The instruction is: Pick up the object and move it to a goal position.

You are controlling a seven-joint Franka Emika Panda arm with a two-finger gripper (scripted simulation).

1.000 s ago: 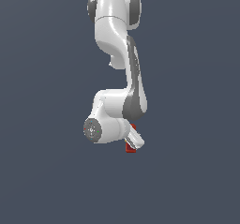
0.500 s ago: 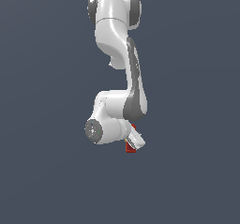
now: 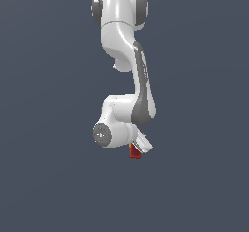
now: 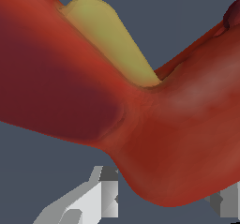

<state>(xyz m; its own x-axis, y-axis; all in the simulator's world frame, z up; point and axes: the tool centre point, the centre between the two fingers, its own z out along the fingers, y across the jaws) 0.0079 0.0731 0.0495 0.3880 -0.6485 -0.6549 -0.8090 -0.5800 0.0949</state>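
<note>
Small red pistol-shaped power drill (image 4: 178, 124): darker red handle, yellow trigger (image 4: 110, 40), no legible writing. Pinched between the pincer (image 4: 159, 199) fingers (image 4: 101, 197).

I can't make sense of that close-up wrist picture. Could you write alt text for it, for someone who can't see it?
A red power drill fills almost the whole wrist view, its darker red handle branching off beside a yellow trigger. Grey gripper fingertips show at either side of the drill's body, against a plain dark blue-grey background.
</note>
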